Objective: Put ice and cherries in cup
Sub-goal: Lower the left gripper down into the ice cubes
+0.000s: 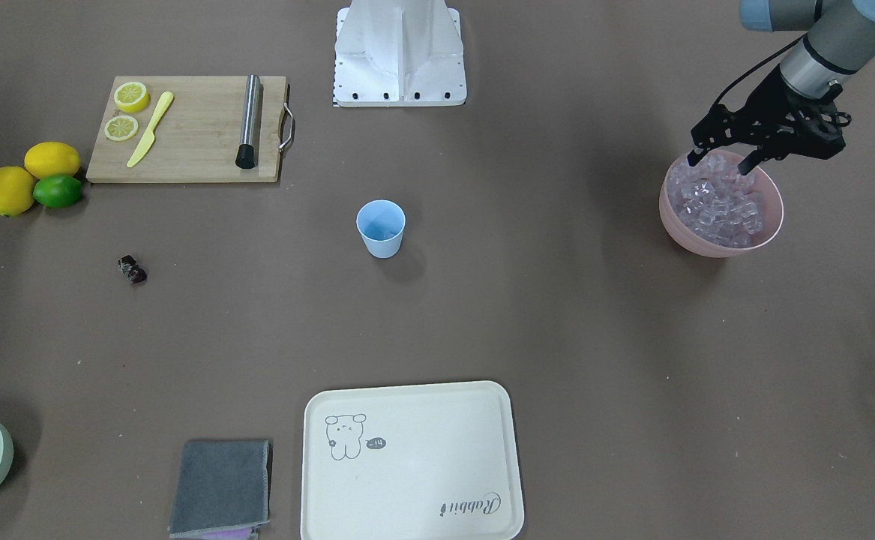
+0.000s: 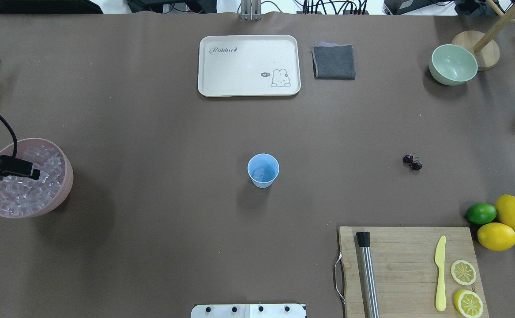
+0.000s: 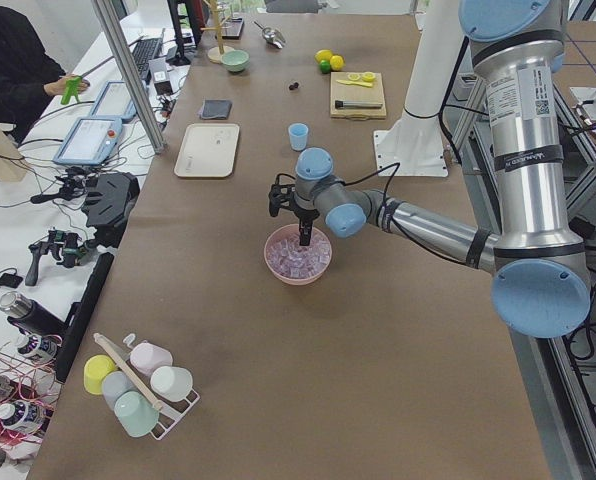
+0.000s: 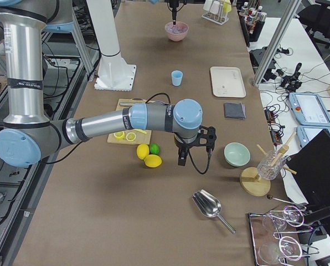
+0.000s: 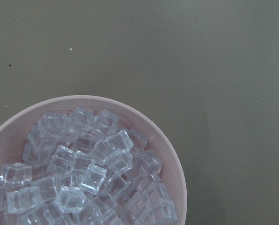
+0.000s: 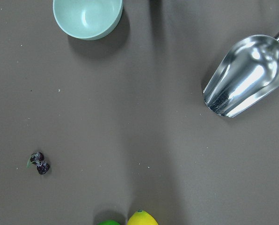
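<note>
Overhead exterior view shows the cup (image 2: 263,171) standing upright in the middle of the table (image 2: 151,132). The pink bowl (image 2: 65,185) sits far off to the left of it, and it is piled full of ice (image 2: 23,194). The left gripper (image 1: 720,163) hangs right over the ice. Its two fingers are spread wide with nothing between them. The tips are still a little way above the pile.

The cherries (image 2: 412,162) lie on the bare table to the right of the cup, well apart from it. The right gripper (image 4: 182,159) hangs over the far right end of the table, near the lemons (image 2: 497,236) and the lime (image 2: 481,213). It shows only from the side, but its fingers are spread wide. Its wrist camera looks down on the cherries, the pale green bowl (image 6: 64,26) and a shiny metal scoop (image 6: 245,82).
</note>
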